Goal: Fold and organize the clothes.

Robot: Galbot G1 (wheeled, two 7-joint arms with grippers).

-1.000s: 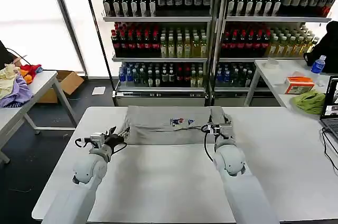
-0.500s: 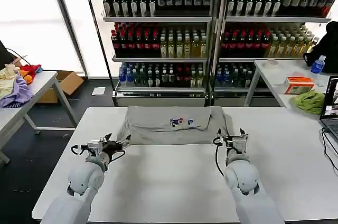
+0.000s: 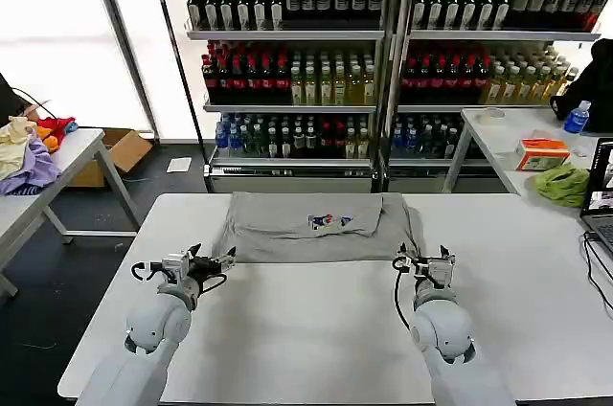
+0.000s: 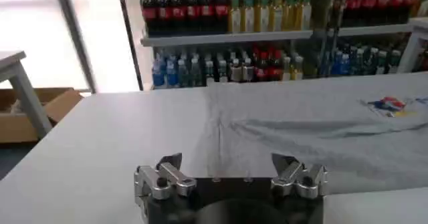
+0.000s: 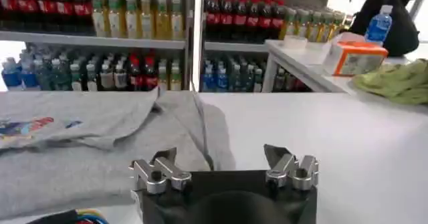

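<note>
grey shirt (image 3: 316,226) flat on white table (image 3: 306,329), folded into a wide strip, near far edge of table, little coloured print (image 3: 330,222) facing up in the middle. same shirt in left wrist view (image 4: 321,128) with print off to one side (image 4: 391,103), and in right wrist view (image 5: 87,145) with print too (image 5: 30,126). left gripper (image 3: 213,262) low over table, just off near left corner of shirt, not touching it. fingers wide open in left wrist view (image 4: 231,172), nothing held between them, only bare table and shirt edge past them. right gripper (image 3: 422,260) low over table, just off near right corner of shirt, also apart from cloth. fingers spread wide in right wrist view (image 5: 224,162), nothing held. shelves full of bottles (image 3: 383,52) behind table. green cloth (image 3: 563,183) and orange box (image 3: 542,153) on side table at right. pile of coloured clothes (image 3: 29,147) on another table at left.
</note>
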